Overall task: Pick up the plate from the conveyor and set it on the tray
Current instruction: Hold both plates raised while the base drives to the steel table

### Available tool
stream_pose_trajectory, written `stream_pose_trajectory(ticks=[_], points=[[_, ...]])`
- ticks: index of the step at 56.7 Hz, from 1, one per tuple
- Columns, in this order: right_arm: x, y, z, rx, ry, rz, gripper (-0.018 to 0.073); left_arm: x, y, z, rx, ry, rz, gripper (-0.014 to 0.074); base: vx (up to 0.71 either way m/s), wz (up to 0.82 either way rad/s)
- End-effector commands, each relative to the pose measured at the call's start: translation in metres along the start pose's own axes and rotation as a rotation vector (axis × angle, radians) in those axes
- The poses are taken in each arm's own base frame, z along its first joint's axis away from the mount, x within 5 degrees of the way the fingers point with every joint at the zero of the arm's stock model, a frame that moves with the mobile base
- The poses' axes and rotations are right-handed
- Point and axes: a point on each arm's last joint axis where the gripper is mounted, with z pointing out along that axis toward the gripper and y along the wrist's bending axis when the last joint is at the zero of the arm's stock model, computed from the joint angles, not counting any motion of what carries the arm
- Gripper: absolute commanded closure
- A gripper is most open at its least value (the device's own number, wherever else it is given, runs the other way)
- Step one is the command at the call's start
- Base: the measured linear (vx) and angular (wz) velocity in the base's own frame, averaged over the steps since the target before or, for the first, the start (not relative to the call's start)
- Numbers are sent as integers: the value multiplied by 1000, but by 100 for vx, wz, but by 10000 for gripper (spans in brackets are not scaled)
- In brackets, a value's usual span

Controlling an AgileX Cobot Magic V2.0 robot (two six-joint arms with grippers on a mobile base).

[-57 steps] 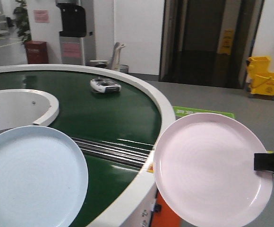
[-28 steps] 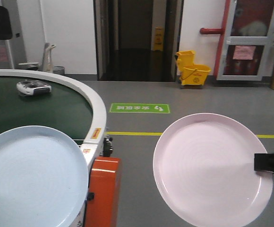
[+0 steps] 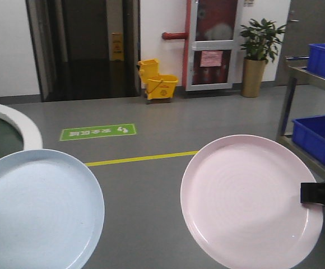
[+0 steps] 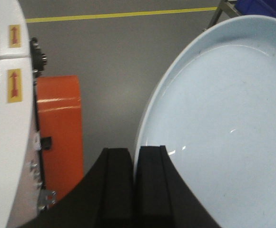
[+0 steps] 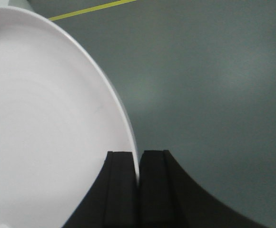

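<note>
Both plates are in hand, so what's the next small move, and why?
Probably turn the base to find the tray: left pincer grips the pale blue round plate, right pincer the pink round plate, and the front view shows only part of some blue tray-like bins at the right.

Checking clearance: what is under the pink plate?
Grey floor shows past the rim of the pink plate in the right wrist view; straight beneath is covered by the plate.

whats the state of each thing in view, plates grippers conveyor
blue plate: empty, held by its rim above the floor
pink plate: empty, held by its rim above the floor
left gripper: shut on the blue plate's rim
right gripper: shut on the pink plate's rim
conveyor: only its edge shows, at the left
</note>
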Motion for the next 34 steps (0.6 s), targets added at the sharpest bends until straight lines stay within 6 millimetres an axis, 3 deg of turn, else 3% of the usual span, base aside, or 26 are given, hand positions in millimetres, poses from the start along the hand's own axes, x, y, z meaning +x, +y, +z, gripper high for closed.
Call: stream_pose_trajectory(ticks=[1,20,34], points=[[-14,3,-12,-8,-119,-1,568,-15,-5,-9,14,-115,-23,602,14,-56],[-14,3,-13,-9,-122,-2,568,-15,-4,-9,13,-114,-23,602,20,-58],[-14,3,-13,-9,-122,-2,568,-15,-4,-9,13,-114,-23,602,27,-35]])
